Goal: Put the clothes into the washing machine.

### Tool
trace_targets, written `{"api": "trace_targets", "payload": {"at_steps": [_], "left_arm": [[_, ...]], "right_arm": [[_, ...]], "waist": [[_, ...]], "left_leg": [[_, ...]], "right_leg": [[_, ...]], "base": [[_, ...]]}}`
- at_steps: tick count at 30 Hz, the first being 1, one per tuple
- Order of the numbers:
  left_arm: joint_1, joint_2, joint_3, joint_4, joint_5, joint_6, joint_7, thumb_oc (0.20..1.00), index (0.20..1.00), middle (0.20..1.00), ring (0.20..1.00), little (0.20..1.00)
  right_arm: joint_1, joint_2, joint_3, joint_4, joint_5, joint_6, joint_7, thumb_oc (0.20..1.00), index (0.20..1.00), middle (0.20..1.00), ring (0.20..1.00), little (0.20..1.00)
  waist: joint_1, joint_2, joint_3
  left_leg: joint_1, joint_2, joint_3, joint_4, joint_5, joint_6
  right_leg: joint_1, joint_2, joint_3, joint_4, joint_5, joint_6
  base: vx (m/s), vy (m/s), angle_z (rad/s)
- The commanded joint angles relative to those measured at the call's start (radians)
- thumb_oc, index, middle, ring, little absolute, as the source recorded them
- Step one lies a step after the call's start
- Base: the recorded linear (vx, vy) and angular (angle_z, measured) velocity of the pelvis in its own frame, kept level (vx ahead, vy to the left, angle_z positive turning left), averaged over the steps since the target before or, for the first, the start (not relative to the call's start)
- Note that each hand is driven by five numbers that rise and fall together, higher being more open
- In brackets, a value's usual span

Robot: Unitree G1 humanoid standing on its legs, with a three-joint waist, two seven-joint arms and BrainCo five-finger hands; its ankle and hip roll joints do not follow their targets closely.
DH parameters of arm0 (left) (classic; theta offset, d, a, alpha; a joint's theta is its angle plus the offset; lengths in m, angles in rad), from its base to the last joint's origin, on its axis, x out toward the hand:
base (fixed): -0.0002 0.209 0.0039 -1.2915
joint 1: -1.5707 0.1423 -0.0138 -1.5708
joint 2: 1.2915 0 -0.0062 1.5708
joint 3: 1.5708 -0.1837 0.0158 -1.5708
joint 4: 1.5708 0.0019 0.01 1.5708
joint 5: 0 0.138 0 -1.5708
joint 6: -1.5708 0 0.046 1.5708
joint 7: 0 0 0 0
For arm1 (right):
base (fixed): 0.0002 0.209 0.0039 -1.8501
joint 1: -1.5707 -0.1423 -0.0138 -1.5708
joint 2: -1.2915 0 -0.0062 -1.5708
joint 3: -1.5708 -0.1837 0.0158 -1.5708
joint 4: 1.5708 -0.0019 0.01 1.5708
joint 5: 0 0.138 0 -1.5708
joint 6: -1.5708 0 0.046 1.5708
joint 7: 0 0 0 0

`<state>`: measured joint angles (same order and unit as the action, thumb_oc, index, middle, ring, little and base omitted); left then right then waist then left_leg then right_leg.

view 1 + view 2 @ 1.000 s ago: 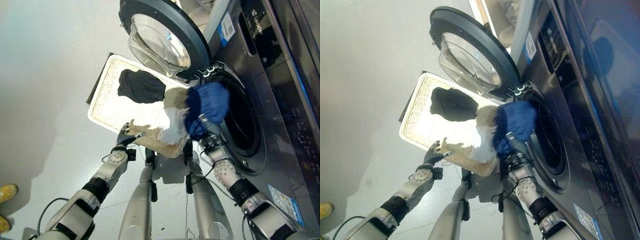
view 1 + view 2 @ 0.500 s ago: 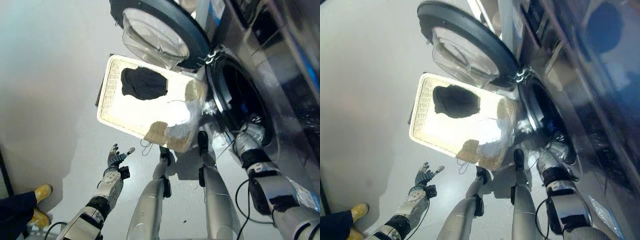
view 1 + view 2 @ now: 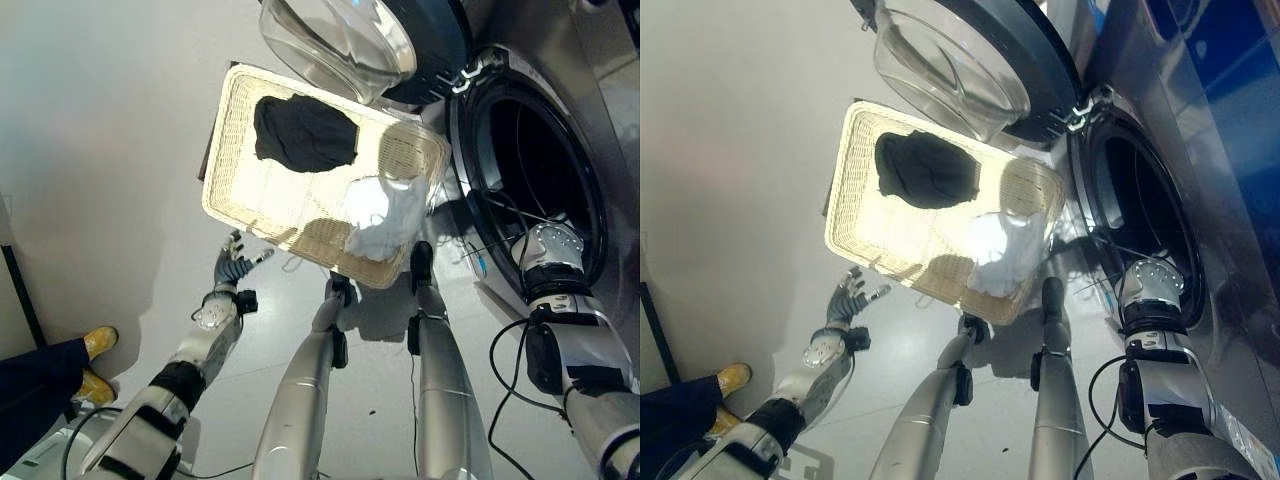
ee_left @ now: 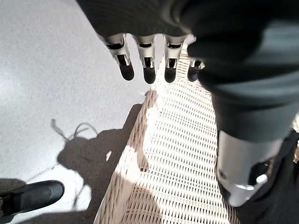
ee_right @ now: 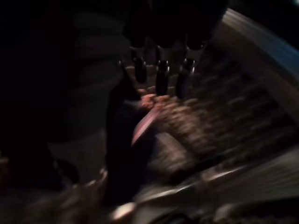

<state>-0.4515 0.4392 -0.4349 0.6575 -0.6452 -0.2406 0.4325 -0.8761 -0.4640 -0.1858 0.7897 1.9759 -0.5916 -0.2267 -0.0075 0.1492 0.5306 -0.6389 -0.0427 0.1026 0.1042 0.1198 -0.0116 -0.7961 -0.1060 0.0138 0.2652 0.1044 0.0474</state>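
Far left: a person's yellow shoes and a dark trouser leg on the grey floor.

Left hand held above the floor, just off the near edge of the basket; fingers straight and spread, holding nothing. Its wrist view looks down on the wicker rim.

Wicker basket, pale and rectangular, rests on a dark stand in front of the washing machine. Inside: black garment at the far end, white garment at the near corner closest to the machine, draped up against the basket wall.

Washing machine door swung open, its glass bowl above the far end of the basket.

Right: the washing machine drum opening, dark inside. Right arm reaches into the opening, with the right hand inside the drum; fingers extended toward dark cloth lying in the drum, whether they touch it I cannot tell
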Motion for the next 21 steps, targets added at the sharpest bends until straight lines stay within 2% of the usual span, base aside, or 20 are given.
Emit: {"api": "trace_targets", "payload": {"at_steps": [1, 3, 5, 8, 10, 12, 13, 15, 16, 18, 19, 20, 21], "left_arm": [[0.038, -0.023, 0.052, -0.004, 0.110, -0.097, 0.126, 1.000, 1.000, 1.000, 1.000, 1.000], [0.021, -0.028, 0.056, -0.036, 0.171, -0.117, 0.177, 1.000, 1.000, 1.000, 1.000, 1.000], [0.007, -0.023, 0.059, -0.058, 0.196, -0.119, 0.201, 1.000, 1.000, 1.000, 1.000, 1.000], [-0.026, 0.004, 0.063, -0.115, 0.283, -0.092, 0.280, 1.000, 1.000, 1.000, 1.000, 1.000], [-0.059, 0.030, 0.064, -0.141, 0.330, -0.052, 0.316, 1.000, 1.000, 1.000, 1.000, 1.000], [-0.107, 0.061, 0.067, -0.160, 0.378, 0.034, 0.336, 1.000, 1.000, 1.000, 1.000, 1.000], [-0.110, 0.062, 0.069, -0.161, 0.379, 0.035, 0.337, 1.000, 1.000, 1.000, 1.000, 1.000], [-0.150, 0.088, 0.064, -0.149, 0.407, 0.121, 0.335, 1.000, 1.000, 1.000, 1.000, 1.000], [-0.158, 0.092, 0.065, -0.146, 0.413, 0.135, 0.338, 1.000, 1.000, 1.000, 1.000, 1.000], [-0.208, 0.111, 0.057, -0.081, 0.448, 0.213, 0.339, 1.000, 1.000, 1.000, 1.000, 1.000], [-0.224, 0.118, 0.054, -0.060, 0.462, 0.241, 0.336, 1.000, 1.000, 1.000, 1.000, 1.000], [-0.224, 0.118, 0.054, -0.060, 0.462, 0.241, 0.336, 1.000, 1.000, 1.000, 1.000, 1.000], [-0.249, 0.130, 0.045, -0.029, 0.455, 0.280, 0.335, 1.000, 1.000, 1.000, 1.000, 1.000]], "right_arm": [[0.098, -0.041, -0.018, -0.053, -0.004, 0.084, 0.102, 1.000, 1.000, 1.000, 1.000, 1.000], [0.126, 0.009, -0.006, -0.028, -0.004, 0.102, 0.165, 1.000, 1.000, 1.000, 1.000, 1.000], [0.127, 0.021, 0.001, -0.010, -0.004, 0.115, 0.196, 1.000, 1.000, 1.000, 1.000, 1.000], [0.154, 0.027, 0.033, 0.029, -0.004, 0.151, 0.298, 1.000, 1.000, 1.000, 1.000, 1.000], [0.168, 0.016, 0.076, 0.069, -0.062, 0.170, 0.322, 1.000, 1.000, 1.000, 1.000, 1.000], [0.200, 0.021, 0.124, 0.054, -0.312, 0.176, 0.265, 1.000, 1.000, 1.000, 1.000, 1.000], [0.197, 0.023, 0.123, 0.048, -0.320, 0.175, 0.257, 1.000, 1.000, 1.000, 1.000, 1.000], [0.246, 0.034, 0.186, 0.011, -0.499, 0.155, 0.213, 1.000, 1.000, 1.000, 1.000, 1.000], [0.251, 0.038, 0.192, 0.000, -0.540, 0.157, 0.205, 1.000, 1.000, 1.000, 1.000, 1.000], [0.300, 0.048, 0.266, -0.061, -0.633, 0.168, 0.189, 1.000, 1.000, 1.000, 1.000, 1.000], [0.311, 0.049, 0.284, -0.074, -0.650, 0.180, 0.199, 1.000, 1.000, 1.000, 1.000, 1.000], [0.311, 0.049, 0.284, -0.074, -0.650, 0.180, 0.199, 1.000, 1.000, 1.000, 1.000, 1.000], [0.338, 0.053, 0.318, -0.105, -0.693, 0.192, 0.210, 1.000, 1.000, 1.000, 1.000, 1.000]], "waist": [[-0.023, 0.065, -0.011], [-0.020, 0.066, -0.011], [-0.019, 0.069, -0.011], [-0.025, 0.072, -0.011], [-0.030, 0.069, -0.011], [-0.041, 0.059, -0.011], [-0.040, 0.059, -0.011], [-0.055, 0.041, -0.011], [-0.056, 0.037, -0.011], [-0.080, 0.008, -0.011], [-0.085, 0.000, -0.011], [-0.085, 0.000, -0.011], [-0.097, -0.014, -0.011]], "left_leg": [[-0.029, -0.045, -0.041, 0.062, -0.028, -0.033], [-0.024, -0.045, -0.039, 0.056, -0.028, -0.033], [-0.024, -0.043, -0.035, 0.047, -0.020, -0.033], [-0.008, -0.044, -0.028, 0.037, -0.026, -0.033], [-0.004, -0.046, -0.024, 0.036, -0.028, -0.032], [-0.006, -0.046, -0.013, 0.043, -0.030, -0.031], [-0.014, -0.045, -0.012, 0.043, -0.024, -0.031], [-0.013, -0.046, 0.000, 0.057, -0.035, -0.028], [-0.022, -0.045, 0.004, 0.059, -0.030, -0.028], [-0.026, -0.043, 0.019, 0.085, -0.048, -0.025], [-0.030, -0.041, 0.026, 0.092, -0.052, -0.024], [-0.030, -0.041, 0.026, 0.092, -0.052, -0.024], [-0.040, -0.037, 0.038, 0.108, -0.059, -0.022]], "right_leg": [[0.050, 0.093, -0.095, 0.110, -0.159, -0.019], [0.055, 0.092, -0.096, 0.105, -0.159, -0.019], [0.053, 0.094, -0.096, 0.098, -0.149, -0.020], [0.064, 0.095, -0.089, 0.093, -0.156, -0.020], [0.068, 0.095, -0.085, 0.084, -0.151, -0.021], [0.068, 0.096, -0.078, 0.068, -0.137, -0.021], [0.061, 0.098, -0.078, 0.064, -0.128, -0.022], [0.065, 0.097, -0.073, 0.050, -0.120, -0.019], [0.057, 0.098, -0.072, 0.045, -0.109, -0.020], [0.058, 0.096, -0.064, 0.030, -0.097, -0.015], [0.056, 0.096, -0.063, 0.025, -0.092, -0.014], [0.056, 0.096, -0.063, 0.025, -0.092, -0.014], [0.049, 0.094, -0.061, 0.023, -0.085, -0.013]], "base": [[-0.02, -0.040, 0.04], [-0.01, 0.008, 0.10], [-0.01, 0.044, 0.08], [-0.02, 0.080, 0.01], [-0.02, 0.112, -0.01], [-0.04, 0.110, -0.03], [-0.04, 0.110, -0.04], [-0.03, 0.096, -0.04], [-0.03, 0.095, -0.07], [-0.03, 0.135, -0.14], [-0.02, 0.108, -0.10], [-0.02, 0.126, -0.08], [-0.02, 0.163, -0.08]]}}
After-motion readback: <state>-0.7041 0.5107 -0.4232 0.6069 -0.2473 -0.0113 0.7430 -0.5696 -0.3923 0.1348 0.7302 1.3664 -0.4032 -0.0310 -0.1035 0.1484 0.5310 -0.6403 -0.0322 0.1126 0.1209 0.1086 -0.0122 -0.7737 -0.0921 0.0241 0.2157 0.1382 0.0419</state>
